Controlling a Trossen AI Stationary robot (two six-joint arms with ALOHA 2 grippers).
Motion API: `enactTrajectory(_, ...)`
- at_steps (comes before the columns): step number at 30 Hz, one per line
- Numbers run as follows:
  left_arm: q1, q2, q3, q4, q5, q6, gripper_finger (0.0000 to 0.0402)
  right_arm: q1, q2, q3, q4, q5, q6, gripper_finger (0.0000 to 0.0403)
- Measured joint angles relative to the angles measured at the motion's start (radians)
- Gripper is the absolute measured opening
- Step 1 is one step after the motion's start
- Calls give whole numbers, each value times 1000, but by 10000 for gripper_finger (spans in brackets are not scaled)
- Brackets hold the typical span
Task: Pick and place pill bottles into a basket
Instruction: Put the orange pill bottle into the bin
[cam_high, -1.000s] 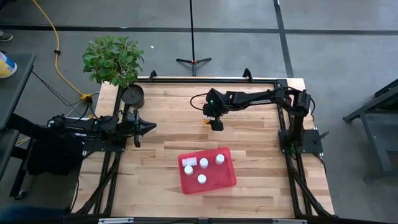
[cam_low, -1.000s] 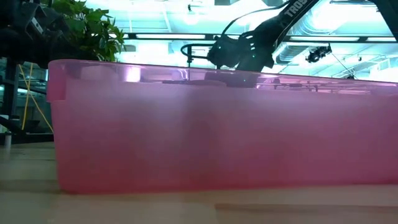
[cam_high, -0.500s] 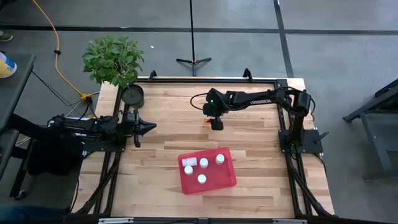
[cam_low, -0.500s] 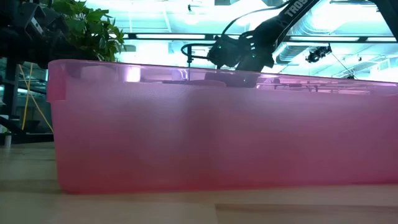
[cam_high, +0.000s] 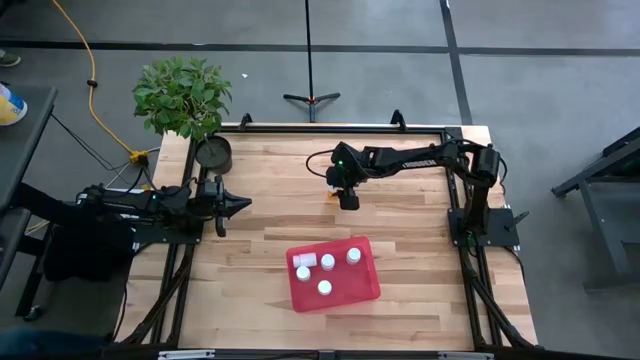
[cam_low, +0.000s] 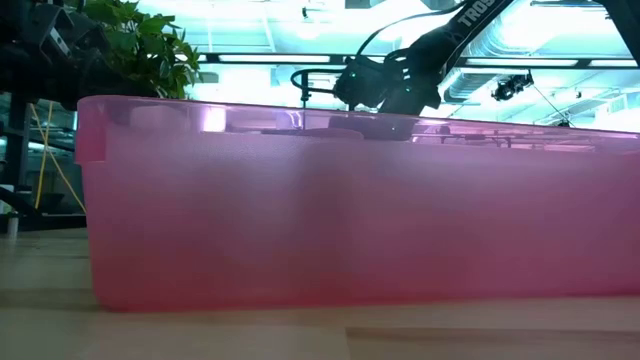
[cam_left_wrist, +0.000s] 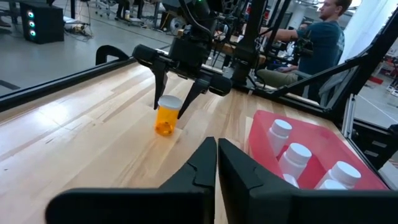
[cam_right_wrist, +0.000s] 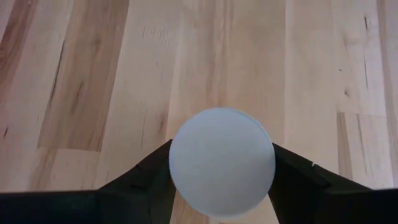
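— Where was the amber bottle (cam_left_wrist: 166, 116)?
— Upright on the table (cam_high: 270, 225), beyond the basket (cam_high: 362, 287) holding five white bottles (cam_high: 326, 262). The right gripper (cam_left_wrist: 174, 102) hung over it, fingers (cam_right_wrist: 144, 174) straddling its cap, contact unclear.
— The left gripper (cam_left_wrist: 217, 153)?
— Slightly open, at the table's left. Nothing had shifted since before.

floor (cam_high: 560, 40): grey concrete, dark seams | plant (cam_high: 180, 95): leafy, by counter corner | tripod (cam_high: 310, 98): standing behind | ceiling lights (cam_low: 250, 58): bright
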Motion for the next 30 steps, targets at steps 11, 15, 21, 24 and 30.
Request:
enactTrajectory(11,0,0,0,0,1,3,40,0,-2,24,-60,3,49,196)
enactTrajectory(15,0,0,0,-1,1,4,44,3,-2,101,-159,-1,68,196)
enactTrajectory(21,0,0,0,-1,1,13,20,26,-2,254,-341,-57,69,196)
enactTrajectory(24,0,0,0,-1,1,11,37,50,-2,320,-416,-82,76,195)
enactTrajectory(30,0,0,0,-1,1,13,34,110,-8,410,-515,-138,125,188)
